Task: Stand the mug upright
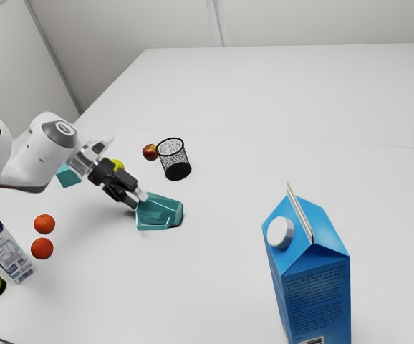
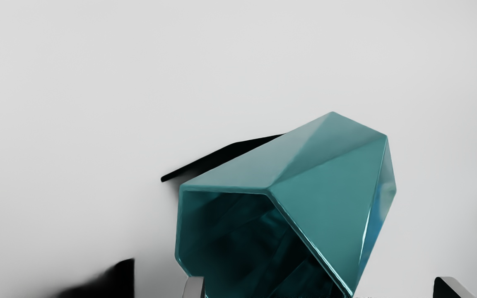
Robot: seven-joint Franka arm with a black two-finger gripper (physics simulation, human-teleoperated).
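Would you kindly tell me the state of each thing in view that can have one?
Mug: on its side, mouth toward the gripper.
Gripper: open.
Mesh cup: upright, mouth up.
Blue carton: upright, cap on.
Carton at the exterior view's left: appears upright; cap, cannot tell.

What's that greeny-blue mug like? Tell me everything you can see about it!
The mug is teal and shiny, maybe glazed or plastic, with flat, gem-like sides and a cornered rim. Its inside looks dark and empty. What looks like an angular handle shows in the exterior view. It lies on its side on the white table, mouth toward the open gripper. One fingertip is at the rim; whether they touch, I can't tell.
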